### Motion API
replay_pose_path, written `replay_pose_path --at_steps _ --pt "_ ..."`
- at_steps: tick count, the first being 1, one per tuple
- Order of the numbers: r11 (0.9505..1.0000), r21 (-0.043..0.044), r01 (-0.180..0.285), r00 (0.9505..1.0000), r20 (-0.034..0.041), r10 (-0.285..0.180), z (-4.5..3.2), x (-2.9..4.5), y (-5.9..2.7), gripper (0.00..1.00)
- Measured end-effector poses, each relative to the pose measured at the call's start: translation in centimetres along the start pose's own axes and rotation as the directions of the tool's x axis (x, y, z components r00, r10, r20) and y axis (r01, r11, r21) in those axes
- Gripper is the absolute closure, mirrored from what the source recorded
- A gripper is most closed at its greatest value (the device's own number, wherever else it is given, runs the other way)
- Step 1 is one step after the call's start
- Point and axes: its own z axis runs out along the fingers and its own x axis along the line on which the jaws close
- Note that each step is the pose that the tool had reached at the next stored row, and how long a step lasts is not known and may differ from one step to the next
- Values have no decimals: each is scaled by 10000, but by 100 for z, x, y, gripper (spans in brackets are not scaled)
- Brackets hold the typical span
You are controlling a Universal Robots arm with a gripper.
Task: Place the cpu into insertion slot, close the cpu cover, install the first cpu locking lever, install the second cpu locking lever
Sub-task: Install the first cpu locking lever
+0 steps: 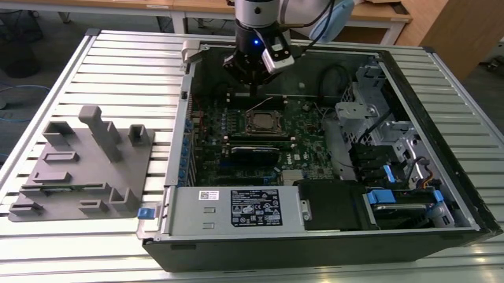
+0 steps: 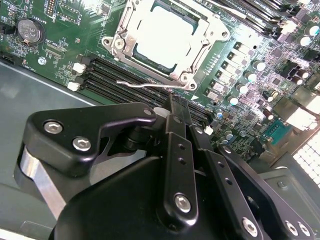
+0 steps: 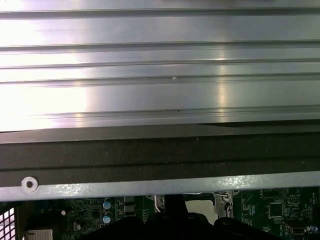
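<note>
Silvery-grey metal of the cpu (image 2: 165, 37) shows through the cut-out of the cpu cover (image 2: 202, 50), which lies flat over it. The cpu therefore sits in the insertion slot (image 2: 116, 44), just ahead of the fingers (image 2: 176, 130). Placement and cover closing appear complete.

A thin wire locking lever (image 2: 150, 84) runs along the socket edge nearest the fingertips. It looks loose rather than hooked down, so lever installation is judged outstanding. The state of the lever on the side of the socket away from the fingers cannot be told.

The gripper (image 2: 172, 102) has its fingers drawn together with nothing between them. The tips stand just beside the lever wire. Contact cannot be confirmed.

The green motherboard (image 2: 60, 50) spreads around the socket. In the exterior view, a metal box (image 1: 197, 215) sits well away from the fingers, at the case edge opposite them. It carries a white sticker (image 1: 207, 195) and a black printed label (image 1: 256, 207); their print is not transcribed here
</note>
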Motion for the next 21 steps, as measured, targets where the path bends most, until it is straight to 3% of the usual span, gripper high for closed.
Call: replay_pose_path --at_steps 11,21 --pt "10000 0 0 10000 0 0 7 -66 3 89" --pt "10000 -1 0 10000 1 0 8 -75 4 89"
